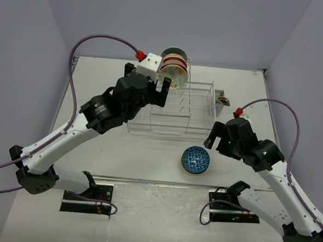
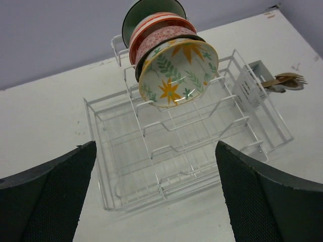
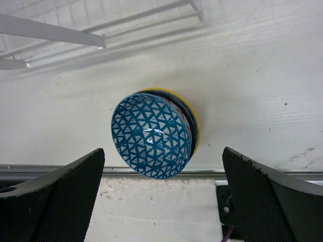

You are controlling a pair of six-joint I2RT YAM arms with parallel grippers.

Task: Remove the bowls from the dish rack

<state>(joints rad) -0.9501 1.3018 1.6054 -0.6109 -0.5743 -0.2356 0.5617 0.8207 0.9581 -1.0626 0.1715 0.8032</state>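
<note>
The dish rack (image 1: 173,113) of thin white wire stands at mid-table. Several bowls (image 1: 173,68) stand on edge at its far end: a pale one with yellow and green leaves (image 2: 177,73) in front, red-patterned ones (image 2: 159,31) behind it, a dark green one (image 2: 151,7) at the back. My left gripper (image 1: 156,96) hovers open over the rack, its jaws (image 2: 156,201) empty. A blue mosaic bowl (image 3: 151,136) sits upright on a small stack with a yellow-rimmed bowl (image 3: 194,121) near the front edge. My right gripper (image 3: 161,201) stands open just above and beside the stack (image 1: 196,160), touching nothing.
A side caddy (image 2: 252,85) on the rack's right end holds utensils (image 2: 285,80). A metal strip (image 3: 252,174) runs along the table's near edge, just in front of the stack. Walls close in the table at the back and sides.
</note>
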